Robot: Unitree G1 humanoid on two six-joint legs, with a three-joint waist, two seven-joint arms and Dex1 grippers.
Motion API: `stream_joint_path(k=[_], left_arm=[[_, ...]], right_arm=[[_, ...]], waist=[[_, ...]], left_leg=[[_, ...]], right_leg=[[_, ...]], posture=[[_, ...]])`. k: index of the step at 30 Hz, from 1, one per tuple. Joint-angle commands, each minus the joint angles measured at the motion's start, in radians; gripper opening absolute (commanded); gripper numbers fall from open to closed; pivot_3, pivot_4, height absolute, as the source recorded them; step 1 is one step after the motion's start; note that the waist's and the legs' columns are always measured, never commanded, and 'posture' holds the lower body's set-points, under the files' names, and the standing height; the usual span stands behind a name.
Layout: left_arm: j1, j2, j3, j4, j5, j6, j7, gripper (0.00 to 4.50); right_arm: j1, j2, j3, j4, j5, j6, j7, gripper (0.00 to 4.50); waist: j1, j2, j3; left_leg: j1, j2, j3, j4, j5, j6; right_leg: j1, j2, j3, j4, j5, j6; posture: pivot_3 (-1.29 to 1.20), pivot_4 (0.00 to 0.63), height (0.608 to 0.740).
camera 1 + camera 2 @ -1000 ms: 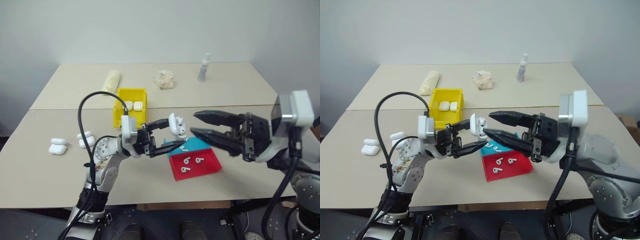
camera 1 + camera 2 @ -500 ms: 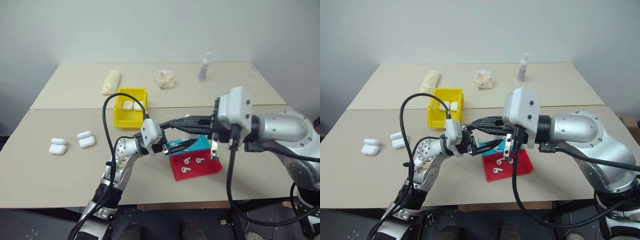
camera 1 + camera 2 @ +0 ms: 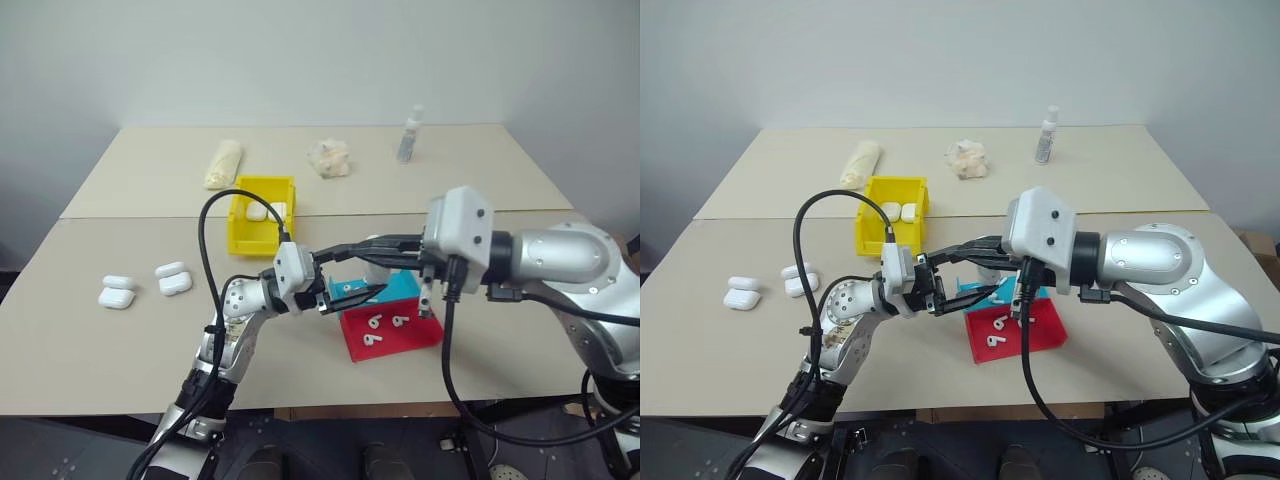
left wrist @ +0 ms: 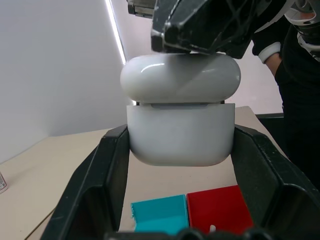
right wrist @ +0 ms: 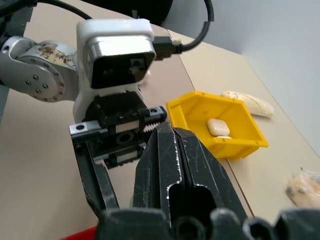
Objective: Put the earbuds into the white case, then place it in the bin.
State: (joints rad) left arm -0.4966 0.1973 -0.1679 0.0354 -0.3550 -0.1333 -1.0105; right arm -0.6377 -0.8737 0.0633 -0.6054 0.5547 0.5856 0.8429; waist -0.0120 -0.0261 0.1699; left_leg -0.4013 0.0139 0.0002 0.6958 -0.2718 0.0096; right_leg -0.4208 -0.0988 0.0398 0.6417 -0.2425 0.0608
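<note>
Your left gripper [image 3: 345,275] is held up over the middle of the table [image 3: 80,340], its two black fingers clamped on the sides of a white case [image 4: 180,131]. From the head cameras you can hardly make the case out between the two arms; the left wrist camera gives you the clear look: the case sits upright between the fingers with its lid up, a thin seam showing between lid and body. Your right gripper [image 5: 172,150] reaches in from the right with its jaws pressed fully together, and in the left wrist view its black tips rest on top of the lid. The right wrist camera shows those shut fingers pointing at the left wrist, with the yellow bin [image 5: 220,125] beyond holding two white cases [image 5: 218,127]. In the head views the bin [image 3: 258,228] stands just to the far left of the grippers. Below and a little to the right of the grippers lies a red tray [image 3: 400,335] with three earbuds [image 3: 375,322] in it, and a blue tray [image 3: 400,288] touches its far side. Two more white cases [image 3: 145,285] lie well to the left on the table. At the far edge stand a spray bottle [image 3: 408,135], a crumpled bag [image 3: 330,158] and a pale roll [image 3: 222,163].
</note>
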Motion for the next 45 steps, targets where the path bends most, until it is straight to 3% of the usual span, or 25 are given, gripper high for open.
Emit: stream_joint_path(k=[1,5,13,17,23,27,31,36,41,45], left_arm=[[-0.013,-0.003,0.021,-0.043,-0.025,-0.026,0.004,2.75],[-0.011,0.000,0.029,-0.045,-0.029,-0.022,0.005,2.75],[0.005,-0.018,0.085,-0.046,-0.106,-0.014,0.018,2.75],[-0.020,-0.010,0.165,-0.068,-0.138,0.028,0.115,2.75],[-0.149,0.027,0.244,0.030,0.071,0.167,0.499,2.75],[-0.283,0.034,0.250,0.229,0.254,0.241,0.781,2.75],[-0.335,0.037,0.222,0.370,0.348,0.240,0.885,2.75],[-0.350,0.036,0.197,0.486,0.387,0.193,0.894,2.75],[-0.370,0.028,0.201,0.502,0.391,0.216,0.905,4.30],[-0.367,0.019,0.206,0.492,0.387,0.206,0.911,4.45]], right_arm=[[0.020,-0.011,-0.046,-0.023,0.000,-0.007,0.010,0.02],[0.030,0.001,-0.075,-0.035,0.016,-0.014,0.005,0.02],[-0.019,0.111,-0.295,-0.012,0.262,-0.002,-0.073,0.02],[0.052,0.096,-0.339,-0.016,0.242,0.013,-0.128,0.02],[0.195,0.105,-0.355,-0.048,0.219,0.004,-0.191,0.02],[0.250,0.121,-0.360,-0.058,0.221,0.016,-0.250,0.02],[0.292,0.117,-0.347,-0.068,0.200,0.011,-0.267,0.02],[0.326,0.099,-0.339,-0.077,0.179,0.014,-0.269,0.02],[0.341,0.096,-0.341,-0.084,0.172,0.015,-0.272,0.00],[0.347,0.097,-0.332,-0.081,0.161,0.011,-0.268,0.00]], waist=[[0.000,0.000,0.000],[0.000,0.000,0.000],[0.000,0.000,0.000],[0.000,0.000,0.000],[0.003,0.000,0.000],[0.007,-0.001,0.000],[0.004,-0.001,0.000],[0.005,-0.001,0.000],[0.007,-0.001,0.000],[0.008,-0.001,0.000]], left_leg=[[0.000,0.000,0.000,0.000,0.000,0.000],[0.000,0.000,0.000,0.000,0.000,0.000],[0.000,0.000,0.000,0.000,0.000,0.000],[0.000,0.000,-0.001,0.000,0.000,0.000],[0.000,0.000,0.000,0.001,0.000,0.000],[0.000,-0.001,0.000,0.001,0.000,0.000],[-0.001,-0.001,0.000,0.000,0.000,0.000],[-0.003,-0.001,0.002,0.000,0.000,-0.001],[-0.004,-0.001,0.003,0.000,0.000,-0.001],[-0.003,-0.001,0.003,0.000,0.000,-0.001]], right_leg=[[0.000,0.000,0.000,0.000,0.000,0.000],[0.000,0.000,0.000,0.000,0.000,0.000],[0.000,0.000,0.000,0.000,0.000,0.000],[0.000,0.000,0.000,0.003,0.000,0.000],[0.001,0.000,0.000,0.004,0.001,0.001],[0.001,0.000,0.000,0.003,0.001,0.002],[0.000,0.000,0.000,0.002,0.001,0.002],[-0.001,0.000,-0.001,0.003,0.001,0.002],[-0.001,0.000,-0.002,0.003,0.001,0.002],[-0.001,0.000,-0.002,0.003,0.001,0.002]], posture=[[0.00,0.150,0.740],[0.00,0.150,0.740],[0.00,0.150,0.740],[0.00,0.150,0.740],[0.00,0.150,0.740],[0.00,0.150,0.740],[0.00,0.150,0.740],[0.00,0.150,0.740],[0.00,0.150,0.740],[0.00,0.150,0.740]])
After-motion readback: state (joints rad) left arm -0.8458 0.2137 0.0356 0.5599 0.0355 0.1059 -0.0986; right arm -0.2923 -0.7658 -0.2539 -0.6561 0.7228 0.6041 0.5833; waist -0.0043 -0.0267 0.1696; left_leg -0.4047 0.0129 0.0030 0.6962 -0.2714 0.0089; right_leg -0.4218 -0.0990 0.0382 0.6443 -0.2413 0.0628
